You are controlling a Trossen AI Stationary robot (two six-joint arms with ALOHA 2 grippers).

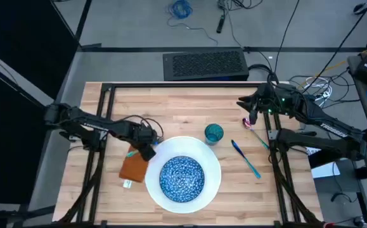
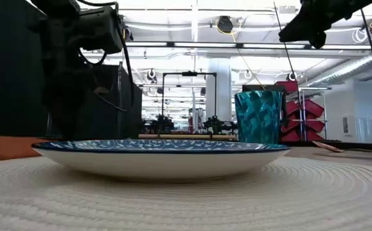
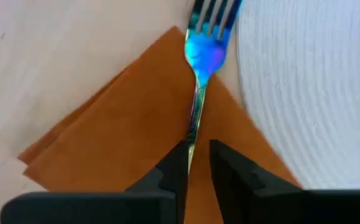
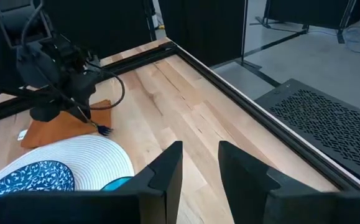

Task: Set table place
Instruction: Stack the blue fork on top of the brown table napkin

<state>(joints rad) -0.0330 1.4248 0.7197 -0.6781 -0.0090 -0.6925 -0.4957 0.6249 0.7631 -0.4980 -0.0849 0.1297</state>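
Bright overhead ceiling lights, soft shadows; the near placemat blurs in low view.

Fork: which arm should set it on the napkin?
Left. The left gripper already has its fingers parted around the fork's handle, directly over the napkin beside the white placemat. The right gripper is open and empty, raised over the table's far right.
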